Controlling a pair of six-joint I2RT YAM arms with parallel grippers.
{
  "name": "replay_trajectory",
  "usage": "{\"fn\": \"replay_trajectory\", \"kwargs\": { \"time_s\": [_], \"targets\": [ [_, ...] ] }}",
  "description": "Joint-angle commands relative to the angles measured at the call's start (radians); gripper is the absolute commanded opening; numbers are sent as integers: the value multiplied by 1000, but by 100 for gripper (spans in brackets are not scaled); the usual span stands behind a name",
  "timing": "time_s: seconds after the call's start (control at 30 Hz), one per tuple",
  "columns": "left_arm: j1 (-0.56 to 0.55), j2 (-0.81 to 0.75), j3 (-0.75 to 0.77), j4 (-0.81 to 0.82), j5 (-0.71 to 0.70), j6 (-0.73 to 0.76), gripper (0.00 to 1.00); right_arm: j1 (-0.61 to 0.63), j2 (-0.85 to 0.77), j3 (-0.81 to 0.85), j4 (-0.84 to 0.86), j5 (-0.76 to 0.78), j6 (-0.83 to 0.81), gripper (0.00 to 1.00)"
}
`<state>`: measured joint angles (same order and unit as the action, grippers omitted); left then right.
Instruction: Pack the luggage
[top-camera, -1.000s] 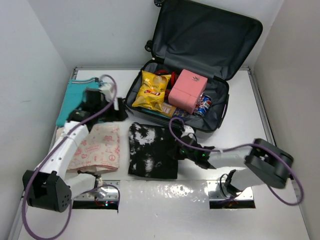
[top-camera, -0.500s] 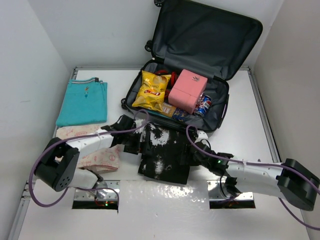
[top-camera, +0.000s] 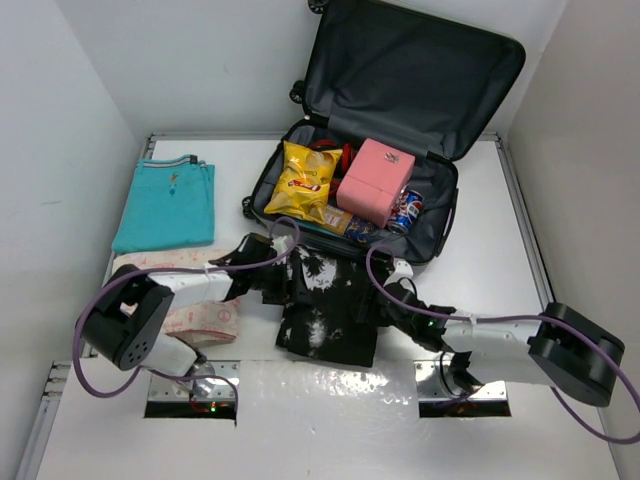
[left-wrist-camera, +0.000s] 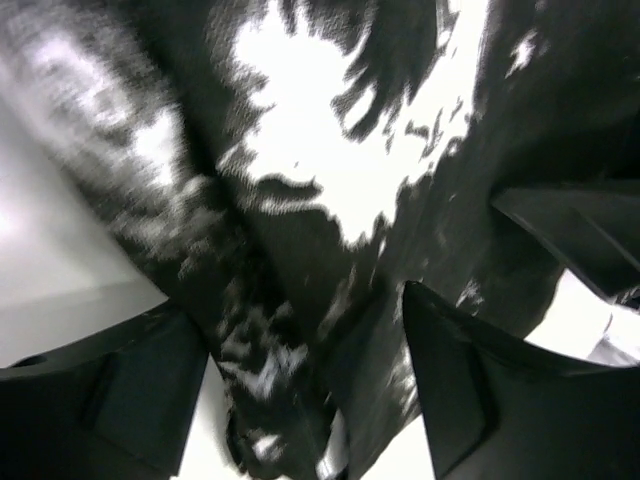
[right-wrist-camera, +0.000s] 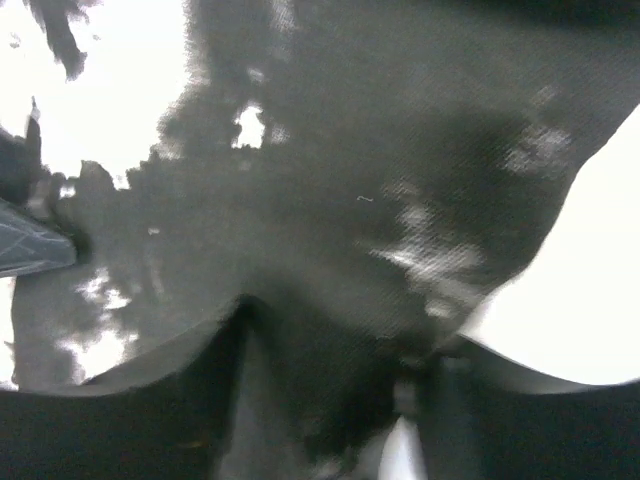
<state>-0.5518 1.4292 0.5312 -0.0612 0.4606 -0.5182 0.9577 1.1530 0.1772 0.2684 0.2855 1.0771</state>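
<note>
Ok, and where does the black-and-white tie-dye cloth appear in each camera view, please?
Top external: the tie-dye cloth lies low in the middle, in front of the open luggage.
Left wrist: the cloth fills most of the picture.
Right wrist: the cloth fills most of the picture.
Shared landmark: the white table, at the left edge in the left wrist view, at the right edge in the right wrist view.

Left arm (top-camera: 190, 284), right arm (top-camera: 490, 335): white links, black joint housings, purple cables (top-camera: 368, 265) looping alongside; black jaws.

left gripper (top-camera: 283, 290), right gripper (top-camera: 372, 308): jaws partly open, closing
</note>
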Motion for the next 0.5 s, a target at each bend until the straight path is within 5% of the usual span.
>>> {"fn": "replay_trajectory", "kwargs": {
  "time_s": [0.0,0.07,0.17,0.23,0.47],
  "targets": [
    [-45,59,-57,115,-51,-49,69,3,80,-64,-14,-39,53,54],
    [-45,62,-86,162,-40,-69,58,3,106,-82,32,-66,66,41],
    [-43,30,-94,134,-63,-71,0,4,128,-96,81,-97,58,19],
    [-30,-24,-85,104,-88,-62,0,12,139,-62,68,-124,8,0],
    [27,-260,64,-334,-163,156,0,124,151,186,-95,-157,-210,0]
  ]
}}
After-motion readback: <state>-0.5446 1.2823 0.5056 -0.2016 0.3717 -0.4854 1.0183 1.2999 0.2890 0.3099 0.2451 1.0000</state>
